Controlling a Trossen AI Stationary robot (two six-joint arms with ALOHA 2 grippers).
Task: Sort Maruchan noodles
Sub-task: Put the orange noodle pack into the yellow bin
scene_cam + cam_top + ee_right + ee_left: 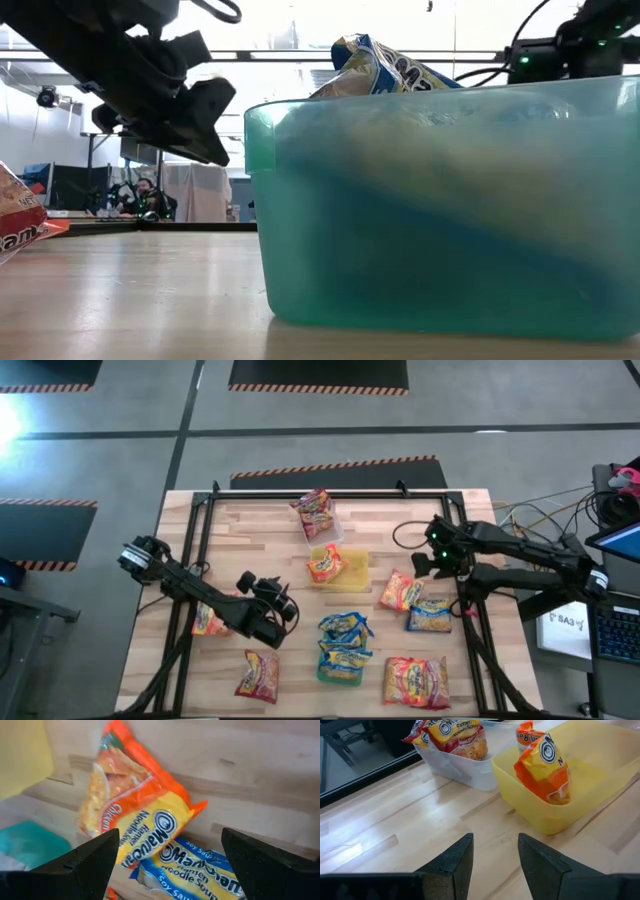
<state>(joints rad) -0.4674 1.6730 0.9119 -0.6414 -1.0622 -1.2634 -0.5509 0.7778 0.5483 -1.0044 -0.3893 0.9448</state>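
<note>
Left gripper [495,862] jaws part-open and empty, right gripper [167,857] jaws wide

An orange-and-yellow noodle packet [137,822] overlaps a blue-and-yellow packet [197,867] on the pale striped wooden table [250,765]. A yellow tray [580,780] holds orange packets [545,767]; red-and-yellow packets [452,737] fill a clear tray [455,767]; the green tray [450,210] is translucent teal.

Orange packet [135,820], between the right tool's fingers: "Maruchan", "Ramen Noodle", "Chicken". Blue packet [200,870], partly under it: "Maruchan", "Noodle Soup", "Soy Sauce". Red packet [457,737], ahead of the left tool: "Ramen", partly "Soup".
</note>
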